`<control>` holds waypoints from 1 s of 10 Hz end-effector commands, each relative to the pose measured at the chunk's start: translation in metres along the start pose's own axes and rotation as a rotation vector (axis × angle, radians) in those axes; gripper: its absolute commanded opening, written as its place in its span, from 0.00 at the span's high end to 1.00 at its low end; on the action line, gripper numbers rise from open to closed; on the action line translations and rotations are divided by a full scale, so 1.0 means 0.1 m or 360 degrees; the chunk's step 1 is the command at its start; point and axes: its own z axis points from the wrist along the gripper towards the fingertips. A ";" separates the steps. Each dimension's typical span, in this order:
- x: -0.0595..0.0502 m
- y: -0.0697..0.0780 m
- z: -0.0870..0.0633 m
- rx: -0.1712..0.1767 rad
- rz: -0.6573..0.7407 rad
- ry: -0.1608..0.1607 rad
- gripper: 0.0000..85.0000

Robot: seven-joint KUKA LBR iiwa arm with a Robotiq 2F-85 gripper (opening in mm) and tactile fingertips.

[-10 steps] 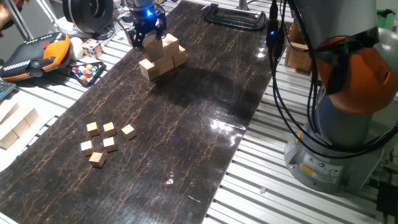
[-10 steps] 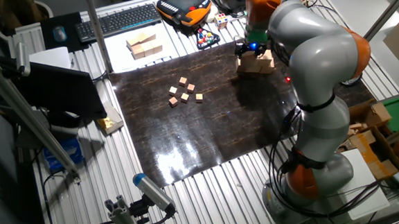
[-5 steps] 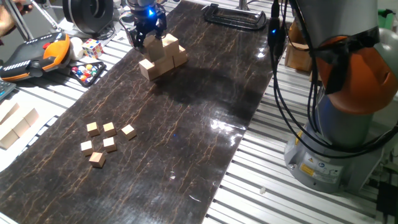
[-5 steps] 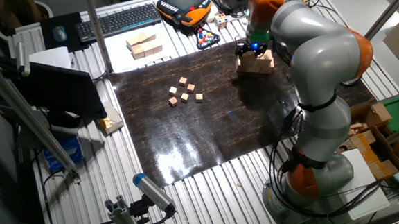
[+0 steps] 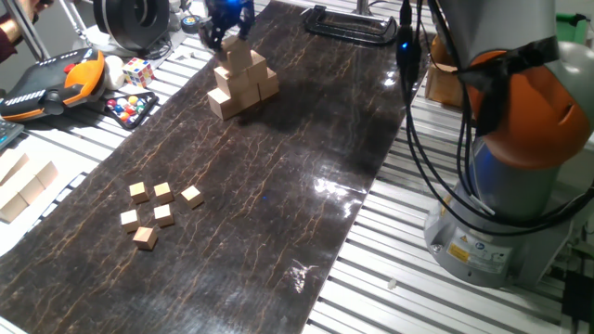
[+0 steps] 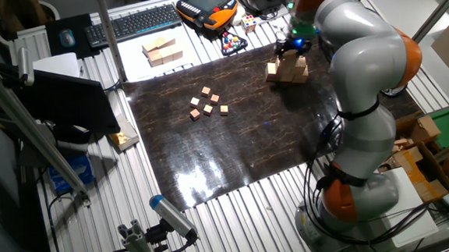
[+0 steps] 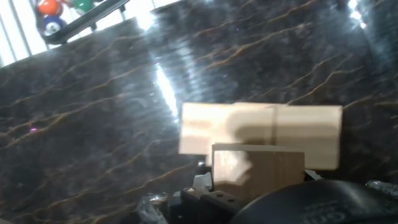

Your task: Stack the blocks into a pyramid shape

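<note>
Several light-tan blocks (image 5: 243,82) stand as a stepped pile at the far end of the dark mat, with one block (image 5: 236,53) on top. My gripper (image 5: 228,32) is closed on that top block, holding it. From the other side the pile (image 6: 288,72) sits under the gripper (image 6: 292,50). In the hand view the top block (image 7: 258,174) is in my grip, over a wider row of blocks (image 7: 261,134); my fingertips are not visible there.
Several small wooden cubes (image 5: 158,213) lie mid-mat. Left of the mat are a puzzle cube (image 5: 137,71), a tray of coloured balls (image 5: 130,109) and an orange pendant (image 5: 51,79). A black clamp (image 5: 348,23) lies at the far end. The arm's base (image 5: 510,186) stands right.
My gripper still holds the top block and has risen a little, shifting slightly toward the far end.
</note>
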 end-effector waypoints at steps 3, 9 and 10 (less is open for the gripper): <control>-0.06 -0.19 0.05 0.0009 -0.0059 -0.0027 0.99; -0.18 -0.27 0.14 -0.0011 -0.0009 -0.0034 0.99; -0.19 -0.27 0.15 -0.0013 -0.0007 -0.0038 0.99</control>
